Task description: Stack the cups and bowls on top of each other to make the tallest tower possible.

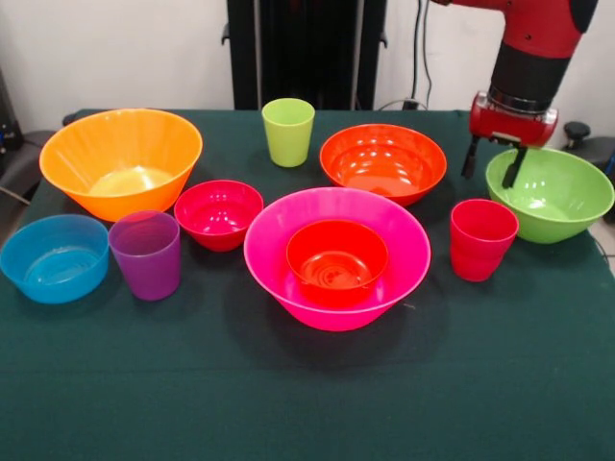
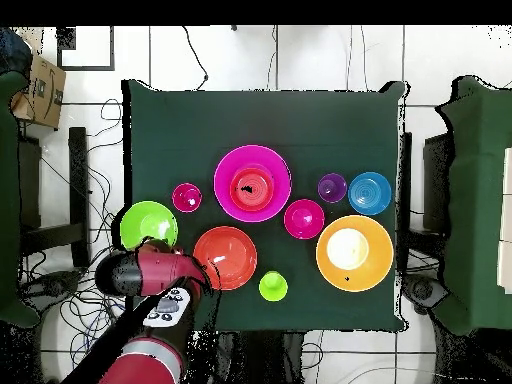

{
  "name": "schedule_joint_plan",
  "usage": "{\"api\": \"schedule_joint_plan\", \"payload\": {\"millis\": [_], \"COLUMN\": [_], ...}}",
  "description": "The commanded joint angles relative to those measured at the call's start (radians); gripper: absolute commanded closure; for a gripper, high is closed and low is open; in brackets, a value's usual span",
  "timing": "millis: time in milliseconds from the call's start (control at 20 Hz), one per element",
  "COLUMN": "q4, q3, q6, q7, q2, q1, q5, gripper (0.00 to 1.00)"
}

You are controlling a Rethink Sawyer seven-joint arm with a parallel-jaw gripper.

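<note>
The tower is the wide pink bowl [image 1: 274,274] with a small orange bowl [image 1: 336,257] nested in it, at the table's middle; it also shows in the overhead view [image 2: 226,172]. My gripper [image 1: 492,163] is open and empty, hanging over the left rim of the green bowl [image 1: 562,197]. The red cup [image 1: 482,238] stands just in front of it. The orange-red bowl [image 1: 382,161] sits left of the gripper in the front view. The lime green cup [image 1: 288,130], yellow-orange bowl [image 1: 120,158], small red bowl [image 1: 218,213], purple cup [image 1: 146,254] and blue bowl [image 1: 55,257] stand apart at the left.
A dark green cloth [image 1: 288,403] covers the table. The black pedestal [image 1: 306,48] stands behind the lime cup. In the overhead view my red arm [image 2: 150,272] lies beside the green bowl [image 2: 145,220], and a cardboard box [image 2: 40,90] sits off the table.
</note>
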Motion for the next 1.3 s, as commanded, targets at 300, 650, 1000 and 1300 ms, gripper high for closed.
{"api": "schedule_joint_plan", "payload": {"millis": [300,650,1000,1300], "q4": [-0.132,-0.142,-0.153,-0.156], "q3": [0.084,0.073,0.053,0.058], "q6": [-0.121,-0.145,-0.103,-0.087], "q7": [0.206,0.216,0.212,0.198], "q2": [0.143,0.177,0.183,0.182], "q1": [0.041,0.076,0.096,0.089], "q5": [0.091,0.135,0.160,0.157], "gripper": [0.00,1.00,1.00,1.00]}}
